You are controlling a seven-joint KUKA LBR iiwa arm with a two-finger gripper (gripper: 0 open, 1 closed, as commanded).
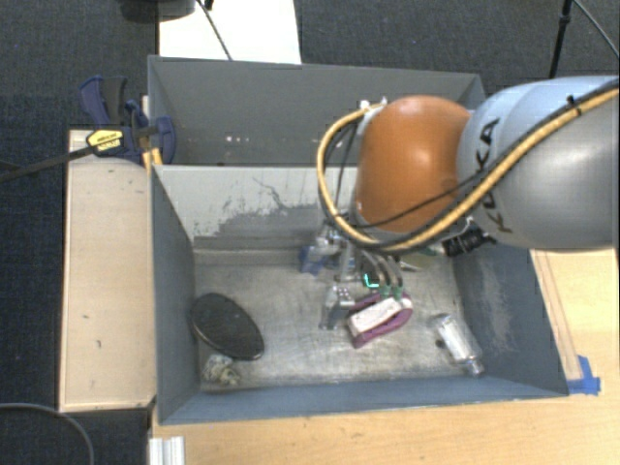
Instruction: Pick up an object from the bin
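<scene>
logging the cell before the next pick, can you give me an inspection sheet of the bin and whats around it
surface: grey metal bin, floor scuffed
job's things: purple and white block right of centre, beside the gripper
clutter: black oval disc at left; small crumpled scrap in the near left corner; clear little bottle at right; blue piece by the back wall
grippers: gripper low in the bin, at the block's left end
cables: yellow and black cables loop around the arm's orange cover
surroundings: dark floor; white sheet behind the bin
</scene>
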